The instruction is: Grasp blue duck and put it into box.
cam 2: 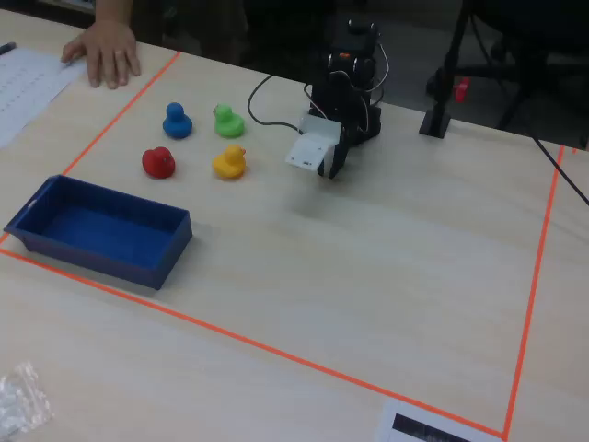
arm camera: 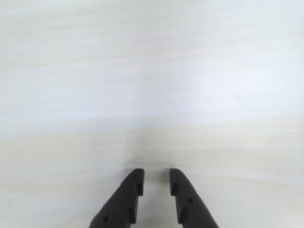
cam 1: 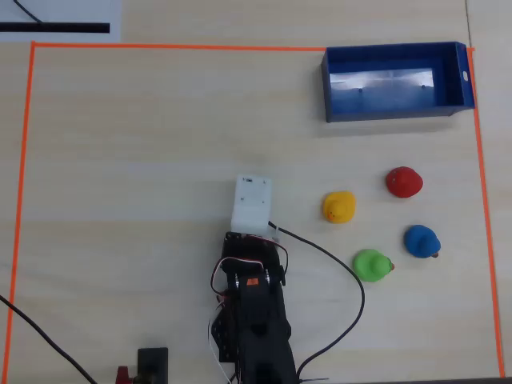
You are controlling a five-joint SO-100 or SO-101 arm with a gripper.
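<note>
The blue duck [cam 1: 421, 241] stands on the table at the right in the overhead view, and at the far left in the fixed view [cam 2: 176, 121]. The dark-blue box [cam 1: 392, 112] lies at the top right, empty, and it sits at the near left in the fixed view [cam 2: 101, 253]. My gripper [arm camera: 156, 173] hangs over bare table with its jaws a narrow gap apart and nothing between them. In the overhead view it is hidden under the white camera housing [cam 1: 251, 204], well left of the ducks. The fixed view shows it low above the table [cam 2: 331, 170].
A green duck [cam 1: 372, 265], a yellow duck [cam 1: 338, 206] and a red duck [cam 1: 403, 182] stand close around the blue one. Orange tape [cam 1: 176, 46] frames the work area. A person's hand [cam 2: 106, 51] rests at the table's far left corner. A cable [cam 1: 352, 280] loops right of the arm.
</note>
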